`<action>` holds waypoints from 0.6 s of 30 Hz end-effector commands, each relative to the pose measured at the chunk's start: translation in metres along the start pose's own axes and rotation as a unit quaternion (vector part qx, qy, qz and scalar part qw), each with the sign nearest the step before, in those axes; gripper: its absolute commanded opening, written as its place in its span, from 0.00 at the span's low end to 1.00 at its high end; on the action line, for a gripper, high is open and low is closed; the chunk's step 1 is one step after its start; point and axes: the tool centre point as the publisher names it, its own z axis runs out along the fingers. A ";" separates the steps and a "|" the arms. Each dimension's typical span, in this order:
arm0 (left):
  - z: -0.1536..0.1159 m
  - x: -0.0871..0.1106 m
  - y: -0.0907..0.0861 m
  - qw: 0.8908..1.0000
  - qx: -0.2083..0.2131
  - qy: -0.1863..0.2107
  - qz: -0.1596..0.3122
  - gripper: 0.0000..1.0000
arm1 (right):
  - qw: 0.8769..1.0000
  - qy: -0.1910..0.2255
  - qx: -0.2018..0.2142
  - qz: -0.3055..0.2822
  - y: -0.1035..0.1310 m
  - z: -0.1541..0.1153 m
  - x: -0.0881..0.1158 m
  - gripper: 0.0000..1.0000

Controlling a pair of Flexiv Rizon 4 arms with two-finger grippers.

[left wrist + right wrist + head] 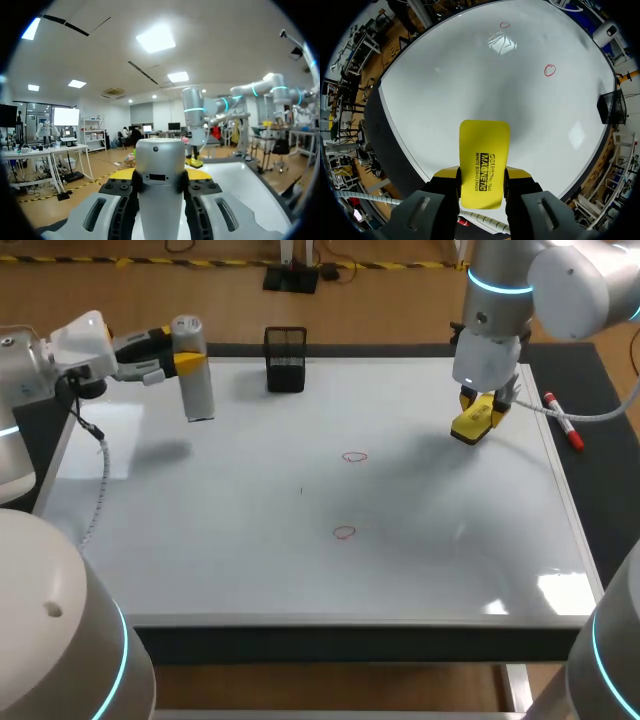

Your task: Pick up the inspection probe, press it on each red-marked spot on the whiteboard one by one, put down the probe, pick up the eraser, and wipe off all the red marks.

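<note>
Probe (197, 380) is clamped upright in the left gripper (190, 362) over the far-left corner of the whiteboard (250, 570); eraser (473, 423), printed in black, is held in the right gripper (481, 406); two red marks (354, 456) are seen mid-board.

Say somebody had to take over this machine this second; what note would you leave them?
Left claw: shut on the probe, held above the whiteboard's far left part.
Right claw: shut on the yellow eraser, above the board's right side.
Two red marks sit near the middle, unwiped. Whether they were probed cannot be told.
Left: set the probe down, wipe both marks.
</note>
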 end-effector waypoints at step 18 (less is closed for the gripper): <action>0.000 0.000 -0.001 1.000 0.000 0.000 0.000 0.00 | 0.992 0.003 0.001 -0.124 0.083 0.003 -0.075 0.00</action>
